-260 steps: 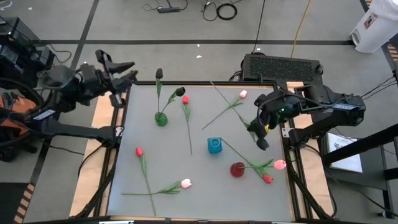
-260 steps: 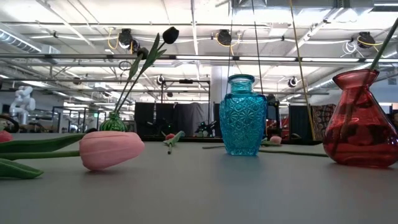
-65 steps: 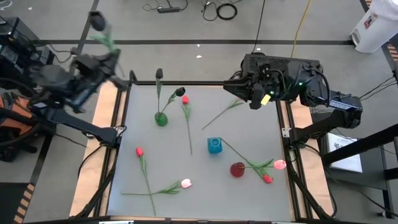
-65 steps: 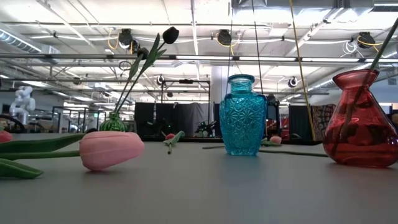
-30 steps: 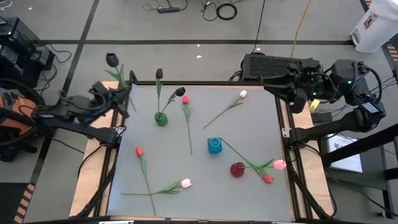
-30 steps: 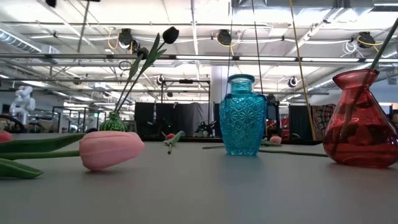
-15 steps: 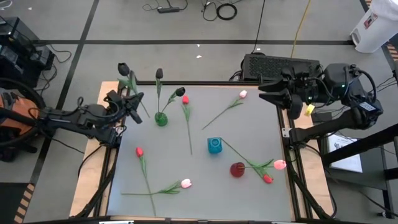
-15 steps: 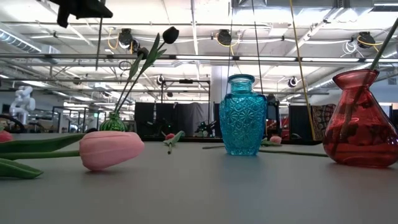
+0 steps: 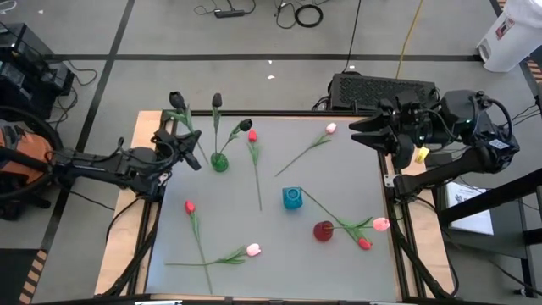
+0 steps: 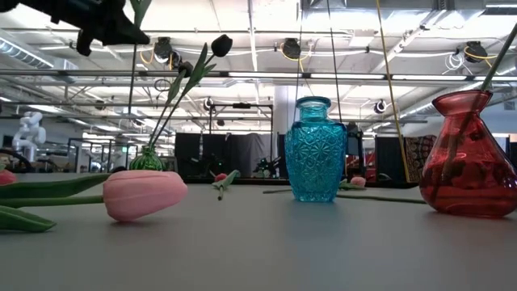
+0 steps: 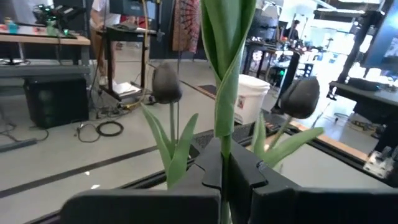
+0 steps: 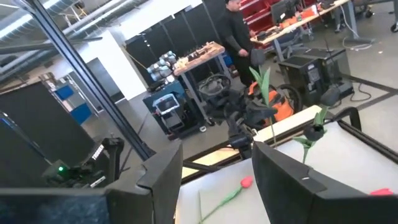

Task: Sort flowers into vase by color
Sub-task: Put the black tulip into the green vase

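Your left gripper (image 9: 179, 140) sits at the desk's (image 9: 339, 182) 10 o'clock corner, pinching the green stem of a near-black tulip (image 9: 177, 101) that stands upright above it, just beside the green vase (image 9: 219, 161). That vase already holds 2 near-black tulips (image 9: 217, 101). Your right gripper (image 9: 366, 129) waits off the desk's 2 o'clock edge with its fingers spread and nothing between them. The blue vase (image 9: 292, 198) stands near the desk's center, with the red vase (image 9: 323, 230) at its 5 o'clock holding 1 stem. The remaining red and pink tulips (image 9: 251, 249) lie loose across the desk.
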Controlling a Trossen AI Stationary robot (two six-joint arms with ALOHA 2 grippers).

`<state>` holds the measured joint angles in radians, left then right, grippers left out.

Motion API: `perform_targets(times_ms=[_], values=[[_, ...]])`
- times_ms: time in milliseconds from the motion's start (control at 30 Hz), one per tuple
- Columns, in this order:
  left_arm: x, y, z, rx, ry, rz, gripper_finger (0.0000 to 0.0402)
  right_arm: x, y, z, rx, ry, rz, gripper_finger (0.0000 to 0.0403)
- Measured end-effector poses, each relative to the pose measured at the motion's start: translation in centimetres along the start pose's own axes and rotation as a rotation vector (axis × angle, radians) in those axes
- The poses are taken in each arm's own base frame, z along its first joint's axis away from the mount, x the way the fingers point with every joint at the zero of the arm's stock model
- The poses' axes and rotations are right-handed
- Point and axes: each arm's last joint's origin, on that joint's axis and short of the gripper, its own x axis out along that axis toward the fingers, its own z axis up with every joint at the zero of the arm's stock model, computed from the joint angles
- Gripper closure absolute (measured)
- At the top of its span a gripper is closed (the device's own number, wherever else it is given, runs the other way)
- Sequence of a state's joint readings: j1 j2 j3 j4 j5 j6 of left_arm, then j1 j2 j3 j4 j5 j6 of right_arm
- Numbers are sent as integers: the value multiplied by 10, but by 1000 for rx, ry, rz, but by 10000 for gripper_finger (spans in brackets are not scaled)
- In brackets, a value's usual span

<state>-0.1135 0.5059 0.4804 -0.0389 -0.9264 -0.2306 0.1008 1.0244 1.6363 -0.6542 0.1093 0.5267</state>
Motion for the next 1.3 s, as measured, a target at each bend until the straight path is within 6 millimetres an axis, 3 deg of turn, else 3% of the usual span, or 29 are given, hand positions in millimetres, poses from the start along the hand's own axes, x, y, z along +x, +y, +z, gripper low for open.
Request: perform_targets(times_ms=[300, 667, 1300], values=[[13, 3, -5, 31, 14, 77, 398, 13, 0, -4, 23, 26, -15, 218], [42, 1, -11, 90, 63, -8, 398, 26, -1, -7, 37, 42, -24, 218], [68, 9, -17, 109, 90, 22, 398, 28, 1, -7, 34, 35, -12, 218]])
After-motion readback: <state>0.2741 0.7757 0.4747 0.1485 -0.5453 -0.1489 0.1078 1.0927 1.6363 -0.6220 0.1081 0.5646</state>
